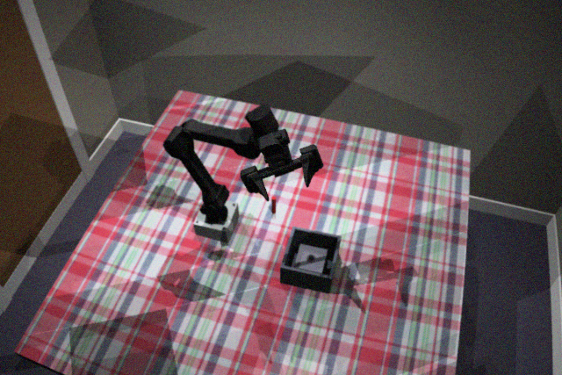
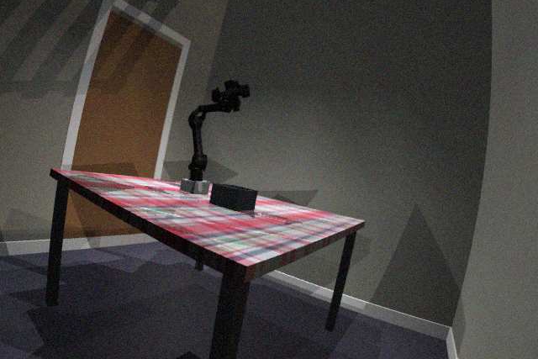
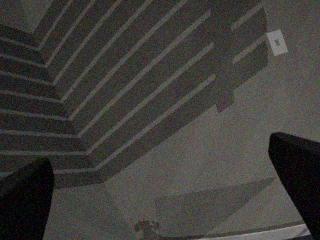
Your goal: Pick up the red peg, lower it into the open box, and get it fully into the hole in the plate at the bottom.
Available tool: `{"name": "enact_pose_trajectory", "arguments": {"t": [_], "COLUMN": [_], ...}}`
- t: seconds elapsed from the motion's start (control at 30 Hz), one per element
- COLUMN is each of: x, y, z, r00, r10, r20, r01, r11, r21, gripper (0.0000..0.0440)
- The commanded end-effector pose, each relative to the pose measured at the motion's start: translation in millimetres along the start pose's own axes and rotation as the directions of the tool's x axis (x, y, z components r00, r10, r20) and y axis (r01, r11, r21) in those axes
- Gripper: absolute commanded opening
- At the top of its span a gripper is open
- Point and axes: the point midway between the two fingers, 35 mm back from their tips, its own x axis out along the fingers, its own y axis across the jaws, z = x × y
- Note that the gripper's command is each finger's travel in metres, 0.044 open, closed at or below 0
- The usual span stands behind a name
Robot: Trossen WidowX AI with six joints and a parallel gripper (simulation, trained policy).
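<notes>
From the top, a black robot arm (image 1: 203, 176) (image 2: 197, 138) stands on a small pale block (image 1: 210, 229) (image 2: 187, 186) on a table (image 1: 408, 207) (image 2: 243, 233) with a red, white, blue and green check pattern. The arm goes up, bends, and reaches over the table. Its claw (image 1: 288, 192) (image 3: 162, 158) is wide apart, with nothing between its two fingers. The red peg (image 1: 273, 205) is on the table, standing up — it is between the pale block and the open box (image 1: 305, 282) (image 2: 232, 198), and it touches neither one. The box is dark, with four walls and no lid. At the bottom there is a pale plate (image 1: 317, 255) with a dark round hole (image 1: 311, 257) in it. The peg is outside the box.

From the side, the arm stands tall and its claw end is high above the table. The dark box sits near the pale block. I can't see the peg or inside the box here. Behind the table is a brown door (image 2: 130, 98) with a pale frame.

From the wrist, two black fingers show — one at each side, far apart. Between them I see only gray wall (image 3: 200, 150) with stripy shadows, and a little white plate (image 3: 273, 47) is up on the wall.
</notes>
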Motion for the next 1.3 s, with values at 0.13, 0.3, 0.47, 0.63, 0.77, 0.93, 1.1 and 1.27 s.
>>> {"name": "enact_pose_trajectory", "arguments": {"t": [0.13,0.3,0.47,0.63,0.77,0.93,1.1,1.27], "x": [-31.0,-61.8,-98.3,-138.4,-171.2,-211.3,-248.8,-281.8], "y": [50.9,75.0,90.0,94.5,90.3,75.6,52.0,22.5], "z": [-65.5,-105.9,-145.9,-184.3,-213.0,-244.8,-270.9,-289.9], "r00": [0.967,0.911,0.831,0.731,0.642,0.525,0.409,0.303], "r10": [0.179,0.273,0.34,0.373,0.37,0.328,0.245,0.131], "r20": [-0.184,-0.31,-0.441,-0.571,-0.671,-0.785,-0.879,-0.944], "r01": [-0.193,-0.309,-0.411,-0.492,-0.54,-0.58,-0.599,-0.598], "r11": [0.979,0.948,0.909,0.869,0.84,0.813,0.799,0.797], "r21": [-0.06,-0.073,-0.072,-0.063,-0.055,-0.049,-0.056,-0.081], "gripper": [0.044,0.044,0.044,0.044,0.044,0.044,0.044,0.044]}}
